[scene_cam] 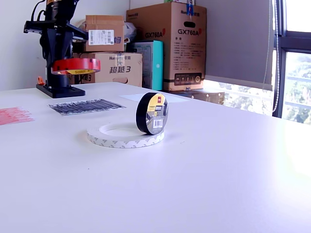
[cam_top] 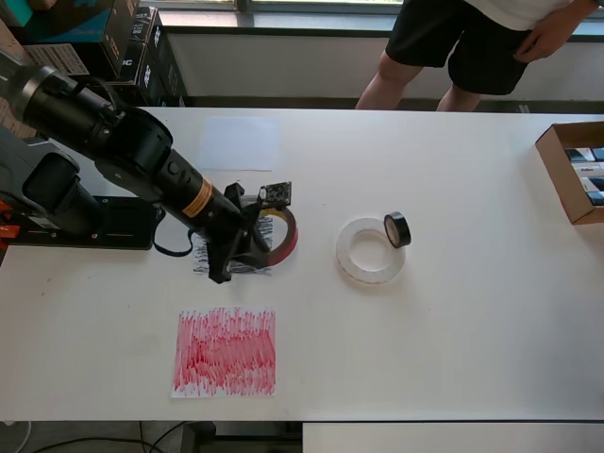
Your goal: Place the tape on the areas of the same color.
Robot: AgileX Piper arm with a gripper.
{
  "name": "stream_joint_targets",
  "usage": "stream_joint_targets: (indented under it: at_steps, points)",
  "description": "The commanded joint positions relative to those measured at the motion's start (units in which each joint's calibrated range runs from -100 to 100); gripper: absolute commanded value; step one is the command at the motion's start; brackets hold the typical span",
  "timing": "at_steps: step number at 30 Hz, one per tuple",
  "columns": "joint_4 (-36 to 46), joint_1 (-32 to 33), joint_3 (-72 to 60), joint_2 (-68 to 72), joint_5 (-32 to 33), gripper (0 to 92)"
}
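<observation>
My gripper (cam_top: 261, 235) is shut on the red roll of tape (cam_top: 289, 236) and holds it level in the air (scene_cam: 76, 65), over the right end of the black scribbled sheet (cam_top: 209, 262) (scene_cam: 86, 106). To the right in the overhead view, the wide white ring (cam_top: 363, 267) (scene_cam: 125, 136) lies flat. The small black roll (cam_top: 397, 229) (scene_cam: 152, 113) stands on edge on the ring's rim. The red scribbled sheet (cam_top: 225, 351) (scene_cam: 13, 115) is near the front edge. The plain white sheet (cam_top: 238, 143) (scene_cam: 155, 97) lies at the back.
The arm's base (cam_top: 85, 222) sits at the table's left in the overhead view. An open cardboard box (cam_top: 576, 170) stands at the right edge. A person (cam_top: 462, 47) stands behind the far edge. Stacked cartons (scene_cam: 170, 43) line the back in the exterior view.
</observation>
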Motion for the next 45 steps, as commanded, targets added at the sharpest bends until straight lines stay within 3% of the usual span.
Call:
stream_joint_targets:
  at_steps: [1, 8, 17, 29, 45]
  points:
    - [0.04, -8.96, 3.54, -2.25, -1.44, 0.0]
    - [0.04, -18.99, 3.63, -1.69, -2.75, 0.0]
    - [-0.73, -27.35, 0.18, 8.04, -9.38, 0.0]
    - [-0.73, -27.27, -7.91, 19.17, -9.38, 0.0]
    - [-0.73, -23.41, -7.45, 20.01, -9.3, 0.0]
